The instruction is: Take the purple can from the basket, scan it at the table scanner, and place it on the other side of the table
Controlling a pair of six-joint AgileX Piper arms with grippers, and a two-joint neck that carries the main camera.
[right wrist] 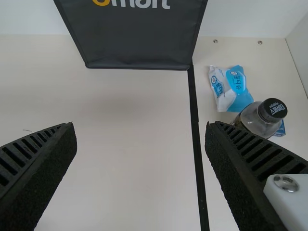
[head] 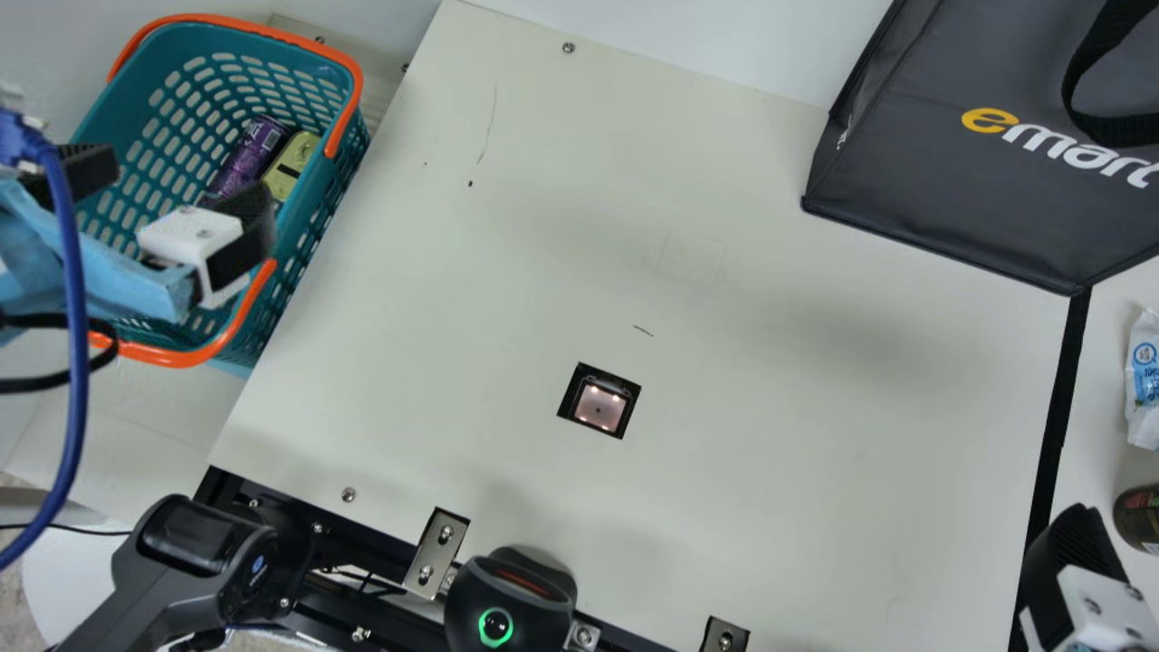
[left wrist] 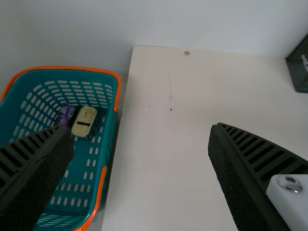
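Gripping the purple can [head: 253, 152] mid-barrel should limit slipping or denting; left gripper [left wrist: 141, 130] and right gripper [right wrist: 141, 126] stand spread, empty.

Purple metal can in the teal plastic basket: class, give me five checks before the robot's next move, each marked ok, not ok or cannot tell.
1. Purple can inside teal basket: ok.
2. Black left gripper open: ok.
3. Free space all around the can: not ok, flat yellow tin right beside it.
4. Square scanner window uncovered: ok.
5. Exact drop-off spot on cream table: cannot tell.
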